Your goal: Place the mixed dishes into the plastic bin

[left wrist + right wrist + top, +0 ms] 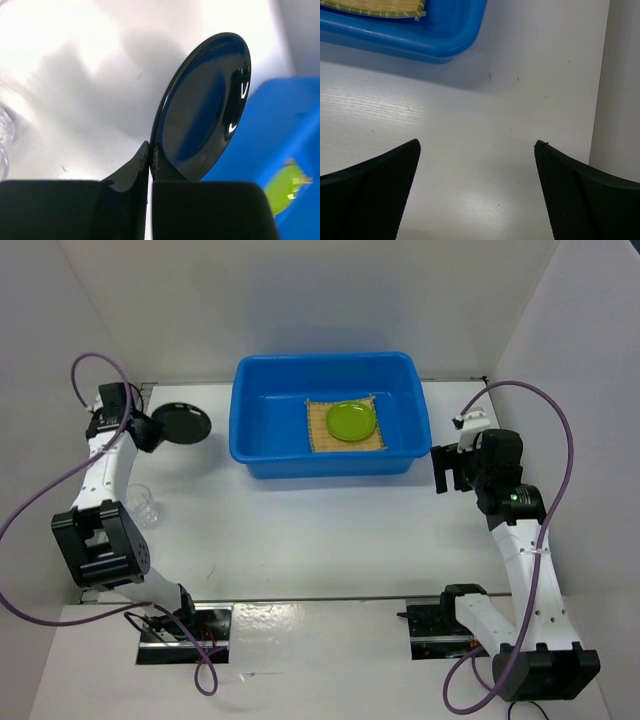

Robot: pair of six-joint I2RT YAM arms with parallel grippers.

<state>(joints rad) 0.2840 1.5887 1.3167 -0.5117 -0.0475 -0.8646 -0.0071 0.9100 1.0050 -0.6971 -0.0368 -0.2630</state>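
Observation:
The blue plastic bin (pixel 260 455) stands at the back middle of the table. Inside it the tan bamboo mat (pixel 320 430) lies flat with the lime-green plate (pixel 351 421) on it. My left gripper (pixel 150 428) is shut on the rim of the black plate (pixel 184 423), left of the bin; in the left wrist view the plate (pixel 200 115) stands on edge between my fingers, off the table. A clear plastic cup (pixel 141 505) stands on the table beside the left arm. My right gripper (pixel 447 468) is open and empty, right of the bin.
White walls close in the table on the left, back and right. In the right wrist view the bin's corner (pixel 445 40) and the mat's edge (pixel 380 7) show at the top left, above bare white table.

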